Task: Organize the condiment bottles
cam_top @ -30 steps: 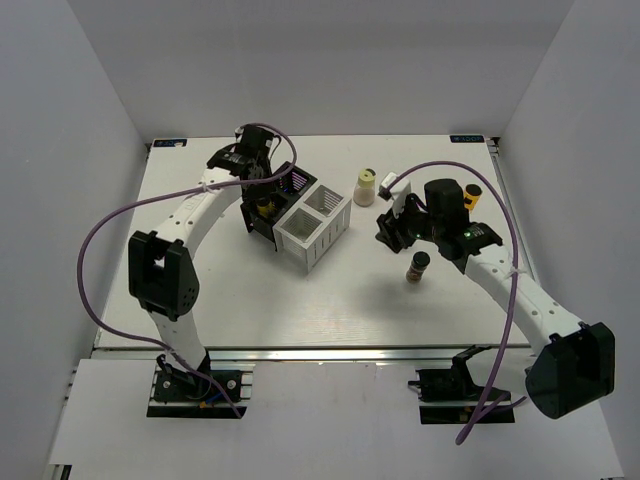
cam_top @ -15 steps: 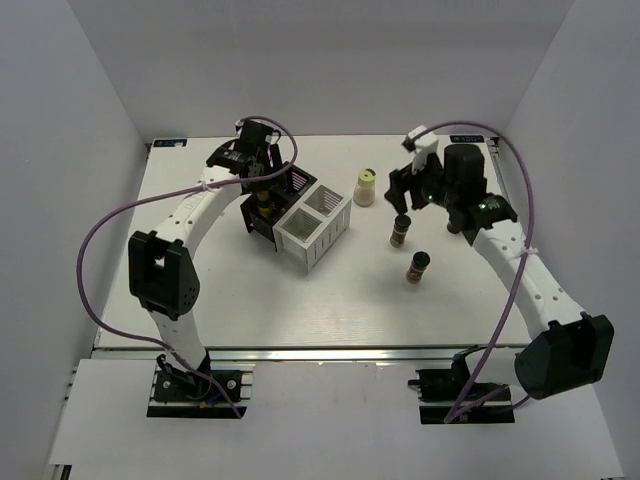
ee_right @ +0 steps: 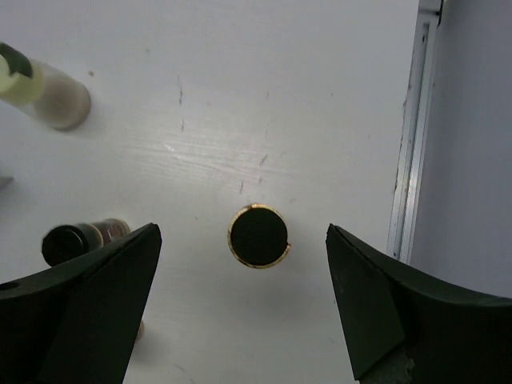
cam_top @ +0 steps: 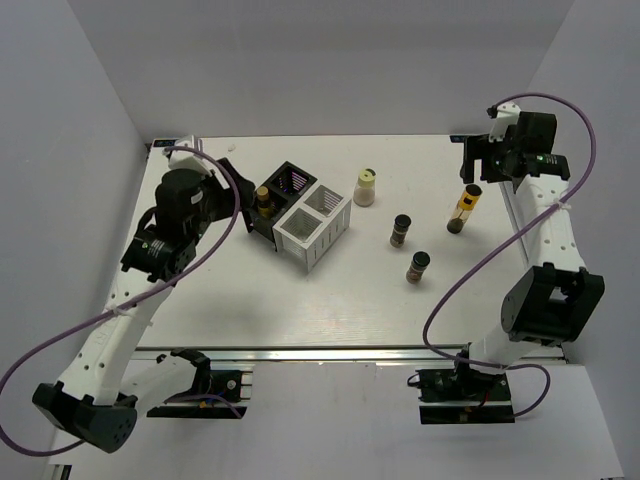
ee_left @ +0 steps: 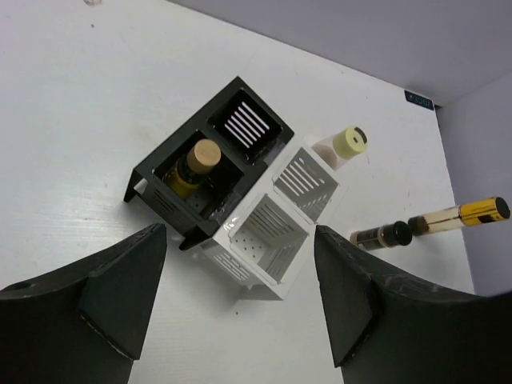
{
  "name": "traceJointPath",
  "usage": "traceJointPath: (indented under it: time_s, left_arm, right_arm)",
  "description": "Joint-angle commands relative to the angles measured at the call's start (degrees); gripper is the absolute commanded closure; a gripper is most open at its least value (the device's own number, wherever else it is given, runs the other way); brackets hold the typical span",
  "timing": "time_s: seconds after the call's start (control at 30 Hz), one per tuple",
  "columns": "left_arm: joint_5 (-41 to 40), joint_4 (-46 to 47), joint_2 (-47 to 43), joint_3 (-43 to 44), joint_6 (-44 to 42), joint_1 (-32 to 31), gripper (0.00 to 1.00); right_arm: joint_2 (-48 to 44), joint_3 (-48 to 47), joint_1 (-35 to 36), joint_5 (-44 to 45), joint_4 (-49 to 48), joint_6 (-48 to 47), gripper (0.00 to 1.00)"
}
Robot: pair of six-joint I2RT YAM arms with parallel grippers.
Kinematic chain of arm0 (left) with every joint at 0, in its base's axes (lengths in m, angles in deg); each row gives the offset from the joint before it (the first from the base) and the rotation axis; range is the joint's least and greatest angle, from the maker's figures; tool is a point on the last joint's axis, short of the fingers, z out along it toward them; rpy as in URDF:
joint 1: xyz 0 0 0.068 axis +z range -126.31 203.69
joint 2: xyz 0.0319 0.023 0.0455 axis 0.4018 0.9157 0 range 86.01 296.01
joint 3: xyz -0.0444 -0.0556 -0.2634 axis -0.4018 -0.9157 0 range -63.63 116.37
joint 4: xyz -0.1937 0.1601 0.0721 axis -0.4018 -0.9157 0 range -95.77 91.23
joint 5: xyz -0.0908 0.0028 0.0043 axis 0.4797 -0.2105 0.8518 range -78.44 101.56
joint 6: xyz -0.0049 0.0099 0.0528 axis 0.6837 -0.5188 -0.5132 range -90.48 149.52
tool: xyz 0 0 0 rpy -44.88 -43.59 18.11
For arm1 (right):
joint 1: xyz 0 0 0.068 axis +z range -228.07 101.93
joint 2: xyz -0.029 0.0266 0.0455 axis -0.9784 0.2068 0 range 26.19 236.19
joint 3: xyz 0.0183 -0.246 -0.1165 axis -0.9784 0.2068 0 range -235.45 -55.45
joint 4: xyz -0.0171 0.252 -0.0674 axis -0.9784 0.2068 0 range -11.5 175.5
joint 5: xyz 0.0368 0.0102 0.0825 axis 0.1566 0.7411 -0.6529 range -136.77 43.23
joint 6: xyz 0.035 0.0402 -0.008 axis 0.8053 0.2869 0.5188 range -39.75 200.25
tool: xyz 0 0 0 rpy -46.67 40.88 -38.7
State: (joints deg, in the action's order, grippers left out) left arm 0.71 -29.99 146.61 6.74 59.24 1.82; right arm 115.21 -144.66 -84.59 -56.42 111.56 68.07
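An amber bottle [cam_top: 263, 198] [ee_left: 198, 158] stands in one compartment of the black box [cam_top: 290, 183] [ee_left: 152, 172]. My left gripper [cam_top: 238, 195] [ee_left: 238, 234] is open, pulled back left of that box, with nothing in it. The cream jar [cam_top: 366, 187] [ee_left: 342, 146] [ee_right: 48, 92] stands behind the white box [cam_top: 318, 232] [ee_left: 276, 240]. Two dark bottles [cam_top: 400, 229] [cam_top: 418, 266] stand mid-table; one of them shows in the wrist views [ee_left: 384, 234] [ee_right: 76, 240]. The yellow bottle [cam_top: 465, 208] [ee_left: 464, 216] stands at the right, its black cap [ee_right: 258, 235] straight below my open right gripper [cam_top: 483, 168] [ee_right: 242, 232], which is high above it.
The black and white boxes sit side by side, each with two compartments. The table's metal edge rail [ee_right: 408, 160] runs close to the right of the yellow bottle, with the wall just beyond it. Purple cables loop off both arms.
My left gripper opened and drew back left, leaving the amber bottle in the black box. The right gripper let go of a dark bottle mid-table and swung to the back right over the yellow bottle.
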Motion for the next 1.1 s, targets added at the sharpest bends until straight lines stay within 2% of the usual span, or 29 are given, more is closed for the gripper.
traceJointPath:
  time_s: [0.0, 0.13, 0.3, 0.53, 0.7, 0.97, 1.07]
  left_arm:
    - [3.03, 1.17, -1.08, -5.4, 2.19, -0.19, 0.16]
    - [3.73, 1.25, -3.73, -9.19, 3.59, -0.19, 0.15]
    - [4.0, 1.08, -4.79, -10.95, 4.56, -0.19, 0.14]
    - [4.52, 1.6, -4.88, -12.44, 5.18, -0.19, 0.13]
    - [4.96, 2.22, -4.88, -13.5, 5.79, -0.19, 0.13]
    - [5.05, 2.66, -4.7, -14.38, 6.67, -0.19, 0.13]
    - [5.31, 3.01, -4.87, -14.91, 7.11, -0.19, 0.13]
  right_arm:
    - [1.95, -4.47, -1.73, -0.45, 6.48, -4.5, 0.11]
    - [6.33, -5.62, -4.11, -3.88, 10.43, -6.18, 0.11]
    - [9.07, -4.66, -4.29, -3.97, 9.83, -8.03, 0.11]
    - [12.5, -4.05, -4.29, -6.7, 10.71, -9.35, 0.18]
    - [12.94, -1.85, -4.29, -7.14, 7.56, -9.52, 0.2]
    - [13.38, -0.35, -3.76, -8.02, 5.88, -9.43, 0.38]
    - [13.21, 0.52, -3.23, -8.19, 5.35, -9.79, 0.49]
